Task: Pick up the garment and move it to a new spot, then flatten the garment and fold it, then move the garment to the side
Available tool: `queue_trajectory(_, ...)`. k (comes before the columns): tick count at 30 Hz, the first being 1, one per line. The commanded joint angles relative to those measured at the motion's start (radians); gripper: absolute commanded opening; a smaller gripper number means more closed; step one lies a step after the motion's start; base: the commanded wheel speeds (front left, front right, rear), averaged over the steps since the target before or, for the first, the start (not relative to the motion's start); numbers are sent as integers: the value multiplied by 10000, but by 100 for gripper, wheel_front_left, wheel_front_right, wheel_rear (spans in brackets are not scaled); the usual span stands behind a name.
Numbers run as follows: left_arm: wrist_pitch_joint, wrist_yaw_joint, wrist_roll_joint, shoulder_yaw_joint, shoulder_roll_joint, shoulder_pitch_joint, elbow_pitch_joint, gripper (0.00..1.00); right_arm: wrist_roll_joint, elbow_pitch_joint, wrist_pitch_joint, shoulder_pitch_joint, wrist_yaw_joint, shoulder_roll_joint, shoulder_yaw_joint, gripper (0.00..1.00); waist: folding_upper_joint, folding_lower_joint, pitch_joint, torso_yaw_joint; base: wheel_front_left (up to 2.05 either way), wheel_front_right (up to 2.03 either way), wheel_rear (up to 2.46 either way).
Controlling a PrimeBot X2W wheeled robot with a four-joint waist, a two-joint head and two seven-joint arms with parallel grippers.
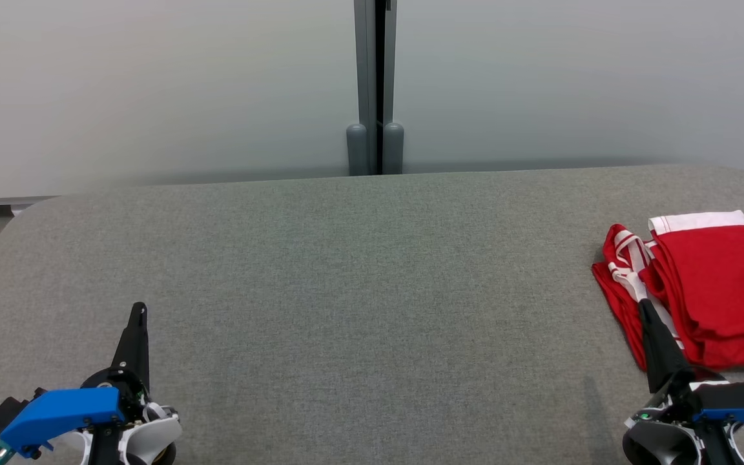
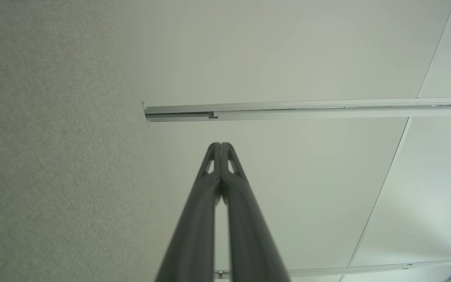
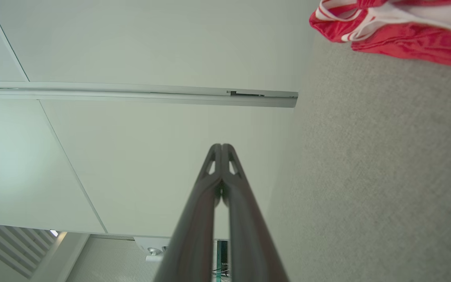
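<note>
Dark fingers of my left gripper (image 2: 220, 145) rise up the middle of the left wrist view, pressed flat together from the tips down, with nothing between them. Beside them on one side runs the grey fabric surface (image 2: 53, 156). Past the tips is a pale wall with a metal rail (image 2: 288, 109) across it. From the head view, the left gripper (image 1: 140, 311) sits low above that grey surface (image 1: 372, 290), pointing toward the far edge, with bare fabric all round its tips.

My right gripper (image 3: 221, 147) is closed the same way, its two fingers meeting tip to tip and holding nothing. In its wrist view the garment (image 3: 397, 39) is red cloth with white trim. It lies on the grey surface (image 3: 386, 176), ahead of the tips and off to one side, apart from them. A second rail (image 3: 131, 92) crosses the wall beyond.

From the head view, the garment (image 1: 714, 284) lies on the outer side of my right gripper (image 1: 643, 305), just beside the fingers and reaching beyond their tips. It is folded into a compact pile, with a white band along its far edge and white stripes on the bunched part nearest my fingers. The finger line crosses the pile's near edge there, but I cannot tell whether it touches the cloth. The garment is well apart from my left jaws, across the whole width of the surface. A grey post (image 1: 375, 84) stands against the wall, between the two grippers' lines of pointing.
</note>
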Motion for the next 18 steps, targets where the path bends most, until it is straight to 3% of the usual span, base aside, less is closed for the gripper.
queue_trajectory(1, 56, -116, -159, 103, -31, -145, 20, 0, 213, 61, 30, -159, 4, -57, -17, 0, 0, 0, 6, -1, 0, 0, 0)
queue_trajectory(18, 81, -118, -156, 132, -60, -147, 21, 0, 264, 70, 34, -187, 4, -57, -17, 0, 0, 0, 13, -2, 0, 0, 0)
